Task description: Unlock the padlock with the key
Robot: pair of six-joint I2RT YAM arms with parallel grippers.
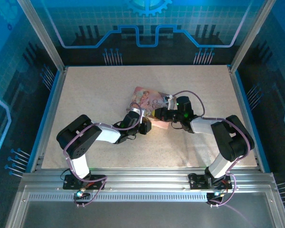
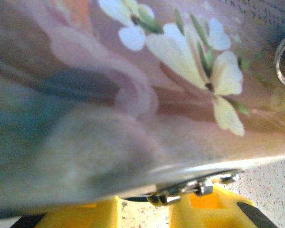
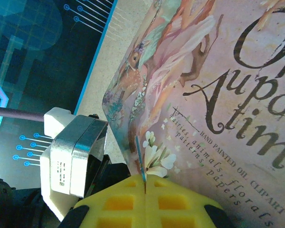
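Arms of a two-armed robot met at a pink illustrated tin point(image 1: 148, 97) set askew near the middle of the pale, speckled worktop point(image 1: 95, 95). The left arm reached in from the tin's near-left side and the right arm from its near-right side.

The right fingers point(image 3: 118, 202), padded in yellow, were pressed together on the key point(image 3: 140, 159). It was a thin, bluish-grey sliver that stood up out of the seam between them. Its tip lay just beside the white flowers printed near a corner of the tin's lid, below the curling dark lettering. Whether the tip touched the lid could not be told. A silver-and-white housing point(image 3: 73, 152) stood just left of that corner of the tin.

The left fingers point(image 2: 213, 211), also yellow, sat low and close against the tin's flower-painted face, with a strip of worktop showing between them. A small silvery metal fitting point(image 2: 194, 187) on the tin's lower rim lay across that gap. Whether the fingers were gripping it could not be told.

A thin silvery loop, apparently the ring on the key point(image 2: 277, 59), curved in at the right edge of the left wrist view, beside the tin's painted face.
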